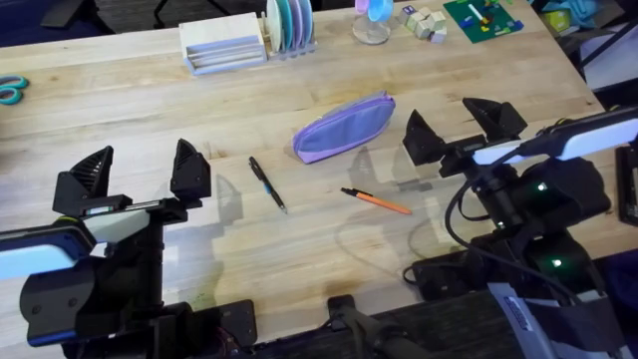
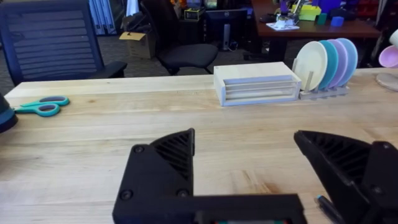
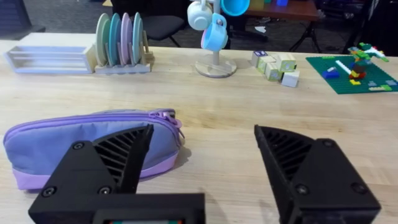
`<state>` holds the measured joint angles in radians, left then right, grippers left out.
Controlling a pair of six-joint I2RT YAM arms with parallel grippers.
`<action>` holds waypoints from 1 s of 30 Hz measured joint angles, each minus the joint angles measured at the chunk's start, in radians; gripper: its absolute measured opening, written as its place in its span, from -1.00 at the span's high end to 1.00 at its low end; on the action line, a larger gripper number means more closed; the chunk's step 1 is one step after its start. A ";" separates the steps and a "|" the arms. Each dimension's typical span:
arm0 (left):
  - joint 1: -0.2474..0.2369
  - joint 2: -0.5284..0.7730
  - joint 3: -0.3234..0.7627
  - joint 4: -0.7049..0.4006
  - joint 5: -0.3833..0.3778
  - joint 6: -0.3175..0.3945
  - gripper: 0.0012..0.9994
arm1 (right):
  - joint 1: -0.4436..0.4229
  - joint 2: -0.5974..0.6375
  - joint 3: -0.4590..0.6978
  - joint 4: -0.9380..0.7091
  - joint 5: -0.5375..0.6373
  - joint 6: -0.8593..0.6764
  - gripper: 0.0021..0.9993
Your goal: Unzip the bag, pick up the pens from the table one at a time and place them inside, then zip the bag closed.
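Our left end effector (image 1: 140, 173) hangs over the near left part of the table (image 1: 120, 110), its 2 black fingers spread wide with nothing between them. From its wrist view we see bare wood ahead, then a white slotted rack (image 2: 256, 83) and a stand of coloured plates (image 2: 326, 65) at the far edge, with teal scissors (image 2: 41, 106) off to one side.

Our right end effector (image 1: 461, 130) hovers at the right of the table, also spread wide and holding nothing. The bag (image 1: 343, 128) lies just beside it toward the middle, a lavender pouch resting on its side at a slant. From the right wrist view the bag (image 3: 93, 146) sits close in front of one finger, and its zipper runs along the top with the pull at the nearer end; the zipper looks closed along its length as far as we can see.

Nearer to us than the bag, 2 pens lie flat on the wood, well apart from each other. The black pen (image 1: 267, 183) lies toward the left arm. The orange pen (image 1: 377, 201) lies toward the right arm.

We judge the task as not yet begun: the bag is still zipped and both pens are on the table. All steps are left: unzip, place 2 pens inside 1 at a time, then zip shut.
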<state>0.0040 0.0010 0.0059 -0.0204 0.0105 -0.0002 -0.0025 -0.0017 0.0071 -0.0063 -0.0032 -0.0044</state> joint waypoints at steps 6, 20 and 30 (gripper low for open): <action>0.000 0.000 0.000 -0.002 0.000 0.001 -0.99 | 0.000 0.000 0.000 -0.005 0.000 0.000 -1.00; 0.000 0.000 0.001 -0.002 -0.008 0.027 -0.99 | 0.000 0.000 0.000 0.045 0.000 0.000 -1.00; 0.000 0.076 0.185 -0.167 -0.008 0.144 -0.99 | 0.000 0.044 0.100 -0.147 0.011 -0.002 -1.00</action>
<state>0.0040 0.0767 0.1913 -0.1871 0.0029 0.1436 -0.0025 0.0428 0.1074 -0.1529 0.0077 -0.0060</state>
